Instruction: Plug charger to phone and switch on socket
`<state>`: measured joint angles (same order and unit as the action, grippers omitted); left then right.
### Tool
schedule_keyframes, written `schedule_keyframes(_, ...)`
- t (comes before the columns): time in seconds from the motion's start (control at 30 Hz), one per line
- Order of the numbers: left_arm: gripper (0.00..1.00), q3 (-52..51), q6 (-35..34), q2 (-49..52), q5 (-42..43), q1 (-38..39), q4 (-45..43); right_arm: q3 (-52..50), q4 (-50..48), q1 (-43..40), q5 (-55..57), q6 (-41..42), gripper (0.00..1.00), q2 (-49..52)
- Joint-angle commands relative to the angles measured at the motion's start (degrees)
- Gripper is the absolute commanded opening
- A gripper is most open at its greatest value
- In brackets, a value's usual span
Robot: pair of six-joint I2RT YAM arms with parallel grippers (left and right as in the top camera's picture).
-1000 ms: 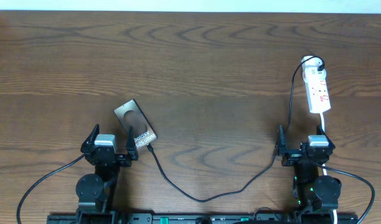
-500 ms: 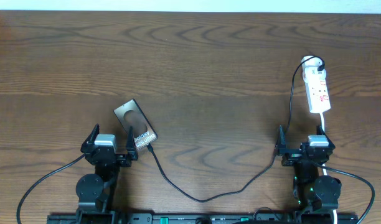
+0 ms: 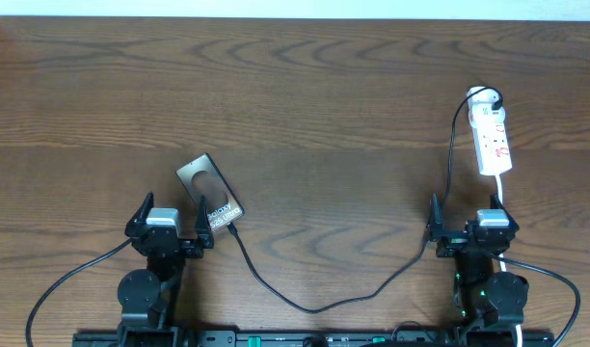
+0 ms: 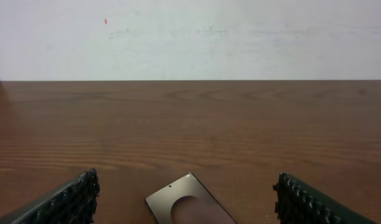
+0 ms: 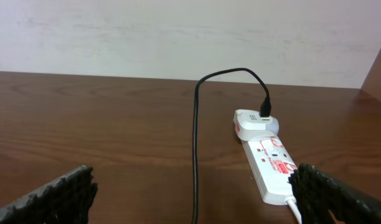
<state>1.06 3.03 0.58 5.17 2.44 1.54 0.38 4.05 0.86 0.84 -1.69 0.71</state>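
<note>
We see a dark wood-grain surface (image 3: 324, 106) below a pale wall (image 4: 240, 37); the glossy flat phone (image 3: 210, 195) lies just ahead of the left end effector (image 3: 170, 218); the thin black charger (image 5: 195, 155) curves from the phone to the white socket (image 3: 493, 143) well to its right; the right end effector (image 3: 473, 224), like the left, gapes wide and empty.
</note>
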Motion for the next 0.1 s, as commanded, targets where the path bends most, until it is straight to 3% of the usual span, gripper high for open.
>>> schedule_keyframes(0.0,0.88,-0.83,0.37,-0.35,0.33,0.22,2.23,-0.02,0.26,-0.55,0.09,0.79,0.99,-0.37)
schedule_keyframes(0.07,0.88,-0.83,0.37,-0.35,0.33,0.22,2.23,-0.02,0.26,-0.55,0.09,0.79,0.99,-0.37)
